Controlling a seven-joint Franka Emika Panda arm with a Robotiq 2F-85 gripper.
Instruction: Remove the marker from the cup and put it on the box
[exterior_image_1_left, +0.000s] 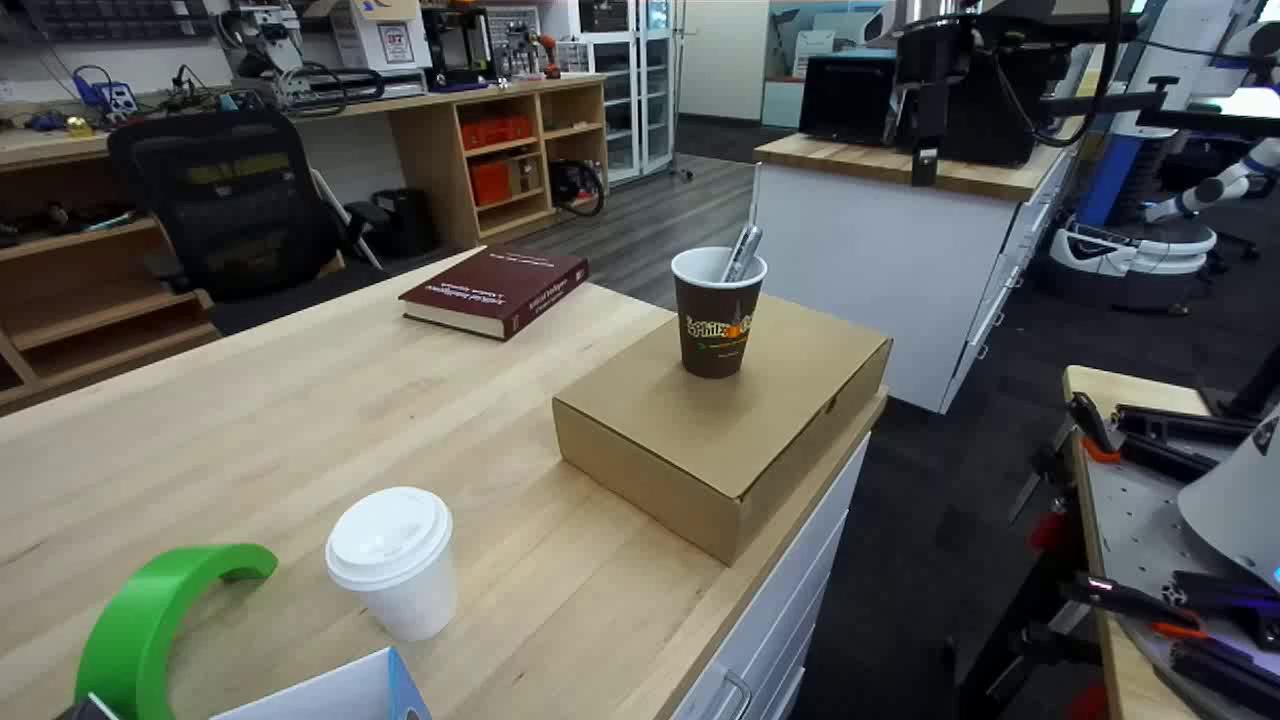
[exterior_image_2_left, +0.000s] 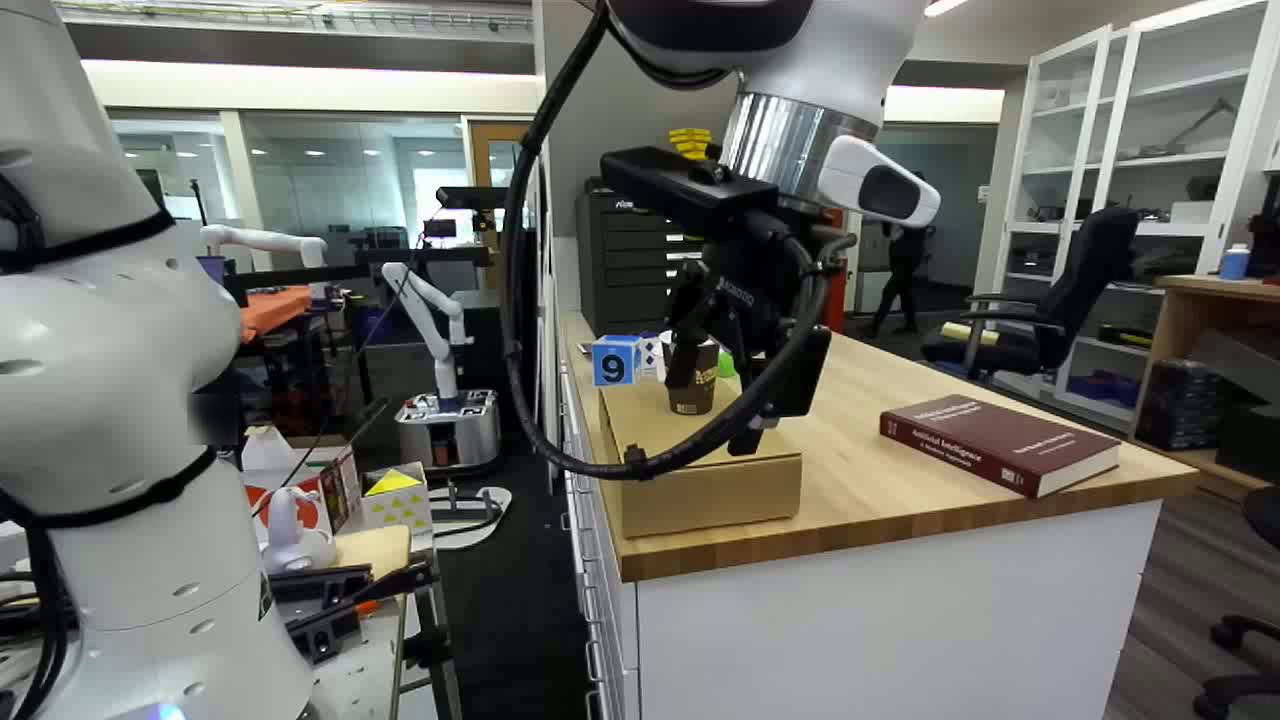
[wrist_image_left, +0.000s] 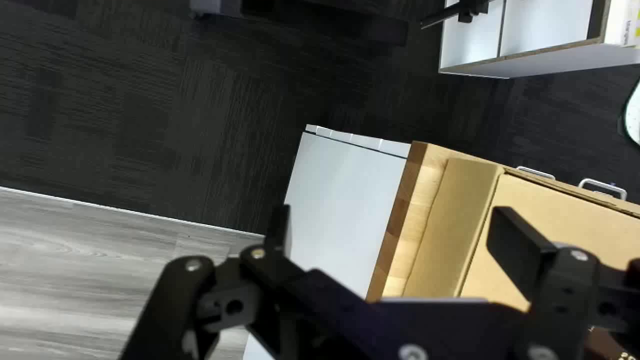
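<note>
Where the marker (exterior_image_1_left: 741, 253) rests: while its lower part is hidden inside the brown cup (exterior_image_1_left: 712, 335), its greyish upper end sticks up above the rim, tilted to the right in an exterior view.
Brown cup: upright on top of the box (exterior_image_1_left: 640, 400), pale rim up; part of its side shows at the lower right of the wrist view.
Box: flat tan cardboard, top closed, lying at a corner of the wooden table (exterior_image_1_left: 250, 400).
Gripper (wrist_image_left: 392, 232): in the air near one end of the box, apart from the brown cup.
Fingers (wrist_image_left: 515, 255): spread wide, with the white cabinet (wrist_image_left: 345, 215), the table edge and the box showing through the gap.
Arm (exterior_image_2_left: 810, 60): reaching down from above, its black cable (exterior_image_2_left: 640, 465) looping across the box in an exterior view.
Book (exterior_image_1_left: 495, 290): dark red, flat on the table, apart from the box.
Lidded cup (exterior_image_1_left: 395, 560): white, upright on the table, near the green arch (exterior_image_1_left: 150, 620).
Number cube (exterior_image_2_left: 615, 362): blue face with a black 9, beyond the brown cup in an exterior view.
Office chair (exterior_image_1_left: 225, 200): black mesh, beyond the table.
</note>
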